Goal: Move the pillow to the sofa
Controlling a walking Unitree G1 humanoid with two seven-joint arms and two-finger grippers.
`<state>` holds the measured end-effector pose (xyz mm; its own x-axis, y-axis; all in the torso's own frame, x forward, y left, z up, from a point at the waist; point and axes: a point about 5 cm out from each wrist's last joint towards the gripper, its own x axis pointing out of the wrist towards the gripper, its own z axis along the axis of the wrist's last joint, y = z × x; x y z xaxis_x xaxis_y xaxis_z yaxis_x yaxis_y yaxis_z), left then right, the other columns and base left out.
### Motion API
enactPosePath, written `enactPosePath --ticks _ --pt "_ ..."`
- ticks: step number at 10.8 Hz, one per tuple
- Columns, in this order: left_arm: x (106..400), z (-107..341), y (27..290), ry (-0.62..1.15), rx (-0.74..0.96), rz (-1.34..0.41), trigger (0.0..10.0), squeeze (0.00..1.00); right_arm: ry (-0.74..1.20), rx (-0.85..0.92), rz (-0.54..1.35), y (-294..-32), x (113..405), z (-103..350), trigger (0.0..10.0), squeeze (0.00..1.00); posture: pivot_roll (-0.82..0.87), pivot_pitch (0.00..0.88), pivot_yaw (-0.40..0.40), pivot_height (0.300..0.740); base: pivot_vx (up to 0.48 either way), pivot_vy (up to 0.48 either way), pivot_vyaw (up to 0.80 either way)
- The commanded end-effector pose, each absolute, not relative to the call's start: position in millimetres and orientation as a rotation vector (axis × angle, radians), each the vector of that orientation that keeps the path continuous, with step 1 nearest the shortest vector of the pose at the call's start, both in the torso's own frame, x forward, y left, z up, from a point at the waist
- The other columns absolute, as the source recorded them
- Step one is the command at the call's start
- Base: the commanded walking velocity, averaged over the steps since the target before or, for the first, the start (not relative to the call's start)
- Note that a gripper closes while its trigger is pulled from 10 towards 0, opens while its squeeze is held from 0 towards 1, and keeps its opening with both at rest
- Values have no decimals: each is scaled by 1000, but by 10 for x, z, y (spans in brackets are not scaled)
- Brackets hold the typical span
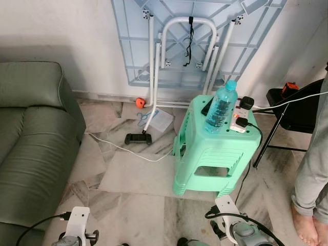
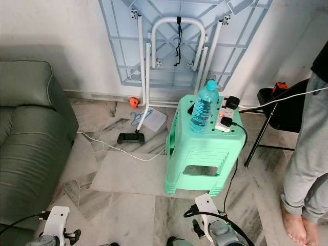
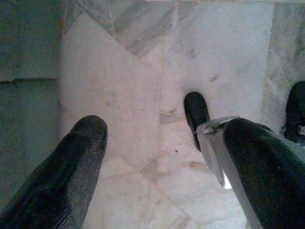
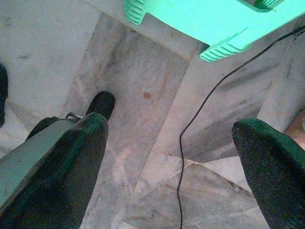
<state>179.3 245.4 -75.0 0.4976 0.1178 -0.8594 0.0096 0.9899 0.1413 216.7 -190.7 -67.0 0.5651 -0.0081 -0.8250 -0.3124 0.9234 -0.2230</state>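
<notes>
A grey-green leather sofa (image 1: 31, 143) fills the left side of the room, its seat bare. Both arms hang low at my sides, with the left wrist (image 1: 77, 225) near the sofa's front corner and the right wrist (image 1: 230, 220) just before the stool. My left gripper (image 3: 164, 138) is open over marble floor, with the sofa's dark side along one edge of its wrist view. My right gripper (image 4: 174, 129) is open too, nothing between its fingers, above floor tiles and a thin black cable (image 4: 190, 129).
A mint-green plastic stool (image 1: 215, 148) stands ahead, carrying a water bottle (image 1: 221, 107) and a power strip (image 1: 241, 120). A folded table (image 1: 189, 41) leans on the wall. A black controller (image 1: 138, 138) and white cable (image 1: 123, 148) lie on the floor. A person's leg (image 1: 312, 174) and black chair (image 1: 292, 110) are at right.
</notes>
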Motion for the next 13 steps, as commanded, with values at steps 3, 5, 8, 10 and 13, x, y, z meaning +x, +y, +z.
enactPosePath --ticks 3,5,8,10,13 --pt "2463 -437 2116 810 -46 110 10000 0 815 58 160 -1229 2753 -297 10000 0 44 0 -107 740 0 0 0" --pt "2476 -438 2060 815 47 56 10000 0 841 25 162 -1310 2674 -363 10000 0 41 0 -99 740 0 0 0" --pt "2419 -475 2089 845 21 64 10000 0 852 99 131 -1315 2654 -379 10000 0 27 0 -88 740 0 0 0" --pt "2415 -480 2076 847 25 58 10000 0 856 76 145 -1313 2649 -383 10000 0 26 0 -88 740 0 0 0" --pt "2407 -485 2081 848 2 73 10000 0 871 -23 178 -1308 2634 -397 10000 0 25 0 -91 740 0 0 0"
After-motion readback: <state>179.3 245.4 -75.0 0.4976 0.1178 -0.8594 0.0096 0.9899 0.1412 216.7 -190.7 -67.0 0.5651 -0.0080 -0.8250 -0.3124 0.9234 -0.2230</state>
